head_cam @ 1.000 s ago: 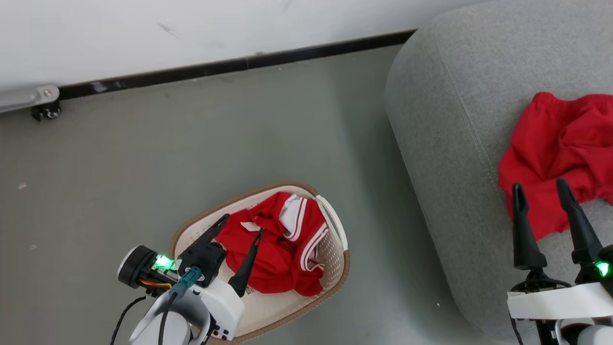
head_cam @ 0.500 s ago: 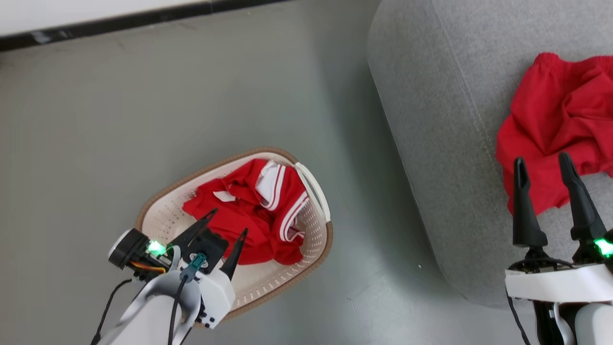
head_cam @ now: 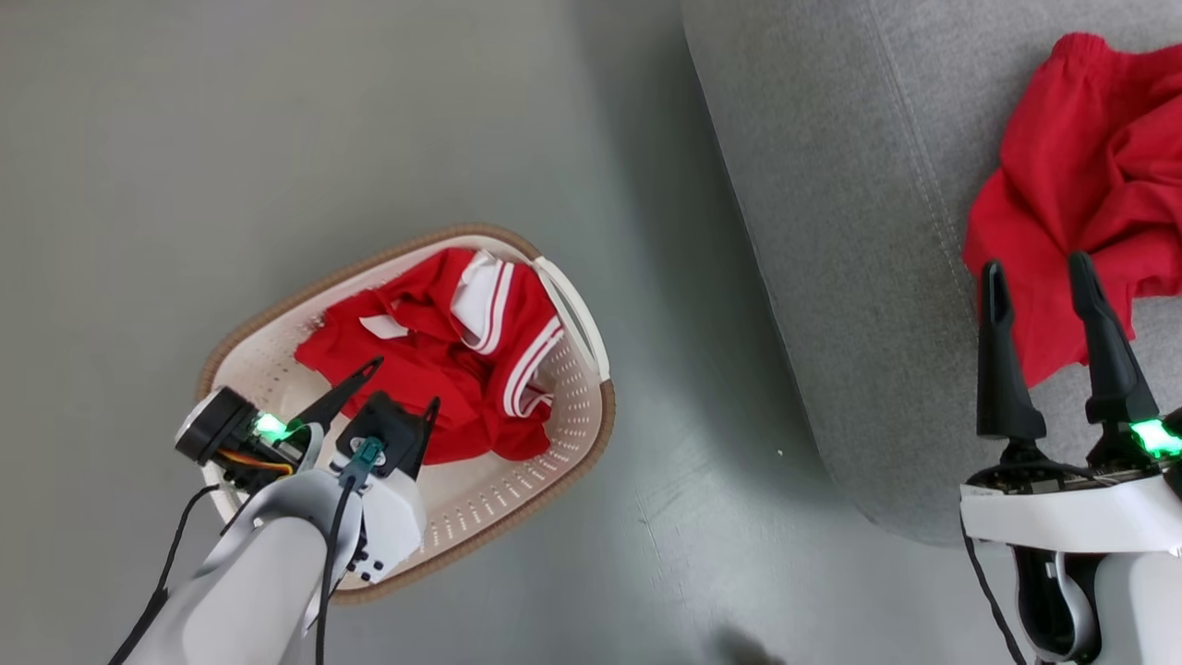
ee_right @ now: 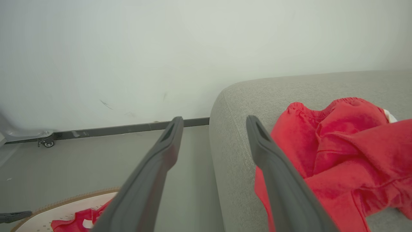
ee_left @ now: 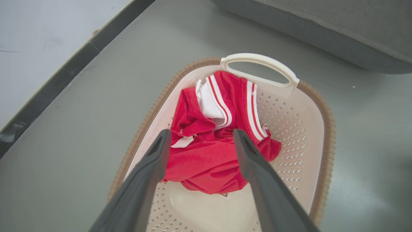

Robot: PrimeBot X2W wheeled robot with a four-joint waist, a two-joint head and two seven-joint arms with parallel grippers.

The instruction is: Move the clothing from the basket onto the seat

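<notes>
A home-like room: grey sofa [head_cam: 831, 231], laundry basket [head_cam: 577, 411] on grey floor [head_cam: 185, 139], white wall [ee_right: 193, 48].

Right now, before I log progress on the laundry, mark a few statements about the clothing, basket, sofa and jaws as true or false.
1. A striped red garment lies in the basket. True.
2. The sofa is bare. False: a plain red garment lies on it.
3. On the left gripper the jaws are shut on fabric. False: they stand open over the striped garment, holding nothing.
4. On the right gripper the jaws stand open. True.
5. The basket stands on the sofa. False: it stands on the floor beside it.
</notes>
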